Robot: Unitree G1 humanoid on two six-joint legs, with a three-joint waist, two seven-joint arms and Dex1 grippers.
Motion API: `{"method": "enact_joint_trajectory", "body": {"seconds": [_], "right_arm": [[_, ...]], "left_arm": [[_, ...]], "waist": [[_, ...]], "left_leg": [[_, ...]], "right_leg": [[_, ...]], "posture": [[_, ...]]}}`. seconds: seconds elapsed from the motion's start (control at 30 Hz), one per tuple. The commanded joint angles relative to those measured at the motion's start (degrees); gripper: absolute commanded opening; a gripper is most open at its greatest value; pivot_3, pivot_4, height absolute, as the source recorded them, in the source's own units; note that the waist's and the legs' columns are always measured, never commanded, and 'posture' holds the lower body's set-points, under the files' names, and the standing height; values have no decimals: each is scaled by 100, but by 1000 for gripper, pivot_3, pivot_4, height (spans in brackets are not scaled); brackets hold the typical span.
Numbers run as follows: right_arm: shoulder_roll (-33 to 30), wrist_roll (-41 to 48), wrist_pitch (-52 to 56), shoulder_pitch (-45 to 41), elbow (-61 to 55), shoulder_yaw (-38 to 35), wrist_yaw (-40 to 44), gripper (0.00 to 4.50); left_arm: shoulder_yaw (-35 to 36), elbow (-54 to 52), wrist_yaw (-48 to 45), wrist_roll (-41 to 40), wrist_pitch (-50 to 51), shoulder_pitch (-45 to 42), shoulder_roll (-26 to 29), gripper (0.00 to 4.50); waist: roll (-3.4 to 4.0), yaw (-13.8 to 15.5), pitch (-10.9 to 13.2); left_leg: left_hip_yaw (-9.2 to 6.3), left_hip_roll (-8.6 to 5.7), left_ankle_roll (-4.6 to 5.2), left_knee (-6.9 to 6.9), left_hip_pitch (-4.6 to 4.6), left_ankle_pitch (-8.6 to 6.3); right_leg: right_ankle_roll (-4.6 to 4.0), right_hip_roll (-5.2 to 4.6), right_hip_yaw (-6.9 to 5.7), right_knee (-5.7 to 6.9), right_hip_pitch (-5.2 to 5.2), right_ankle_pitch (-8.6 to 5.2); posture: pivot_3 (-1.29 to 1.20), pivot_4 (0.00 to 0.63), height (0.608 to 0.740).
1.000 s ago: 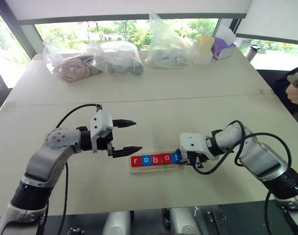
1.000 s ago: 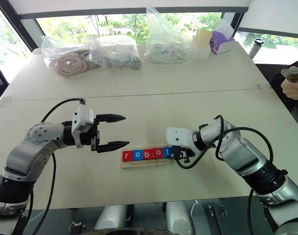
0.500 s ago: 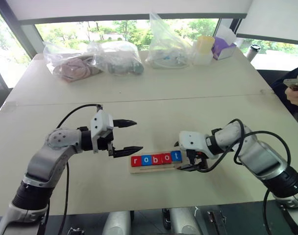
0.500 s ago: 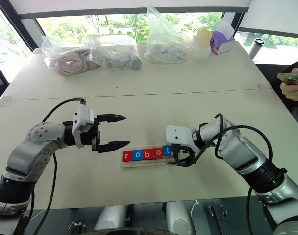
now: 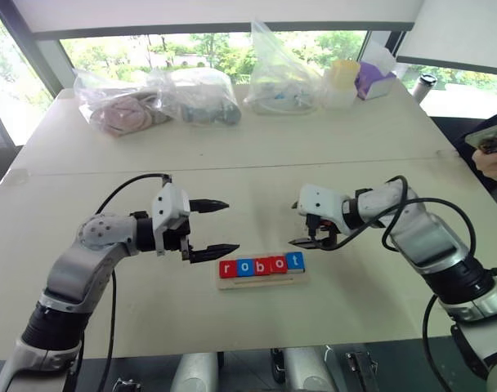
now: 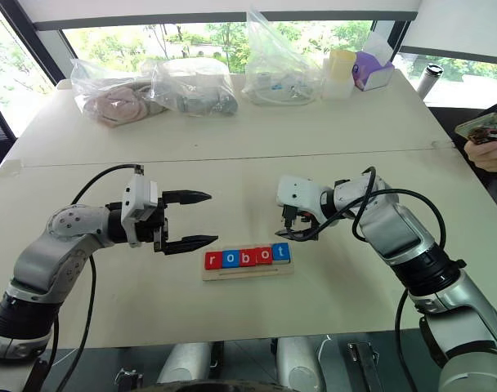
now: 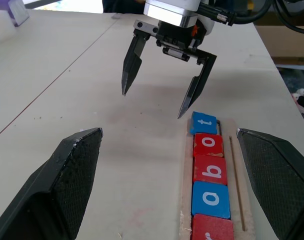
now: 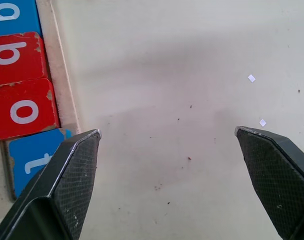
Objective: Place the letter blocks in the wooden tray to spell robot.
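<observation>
Letter blocks (image 5: 261,265): seated in the wooden tray (image 5: 259,281), reading robot, so spelling looks complete.
Right gripper (image 5: 307,231): jaws wide, empty, above counter (image 5: 257,155).
Left gripper (image 5: 209,229): jaws wide, empty.

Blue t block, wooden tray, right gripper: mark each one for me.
blue t block (image 5: 294,260): left eye view, on its top face, at the row's right end.
wooden tray (image 5: 261,281): left eye view, on its bare near rim.
right gripper (image 7: 157,95): left wrist view, midway between its open fingertips.
</observation>
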Motion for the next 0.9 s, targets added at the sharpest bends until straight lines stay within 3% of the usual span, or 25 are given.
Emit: {"method": "enact_joint_trajectory", "body": {"seconds": [0.03, 0.9], "right_arm": [[60, -110, -194, -94, 54, -99, -111, 4426], [27, -21, 125, 358, -792, -135, -37, 4426]], "left_arm": [[72, -141, 14, -43, 14, -54, 26, 4500], [46, -97, -10, -30, 3, -92, 13, 4500]], "waist": [[0, -2, 0], [0, -3, 0]], "left_leg": [[-1, 0, 0, 0, 0, 0], [-1, 0, 0, 1, 1, 0]], "right_leg": [[-1, 1, 0, 0, 0, 0], [-1, 1, 0, 1, 0, 0]], "posture": [[0, 150, 740], [0, 150, 740]]}}
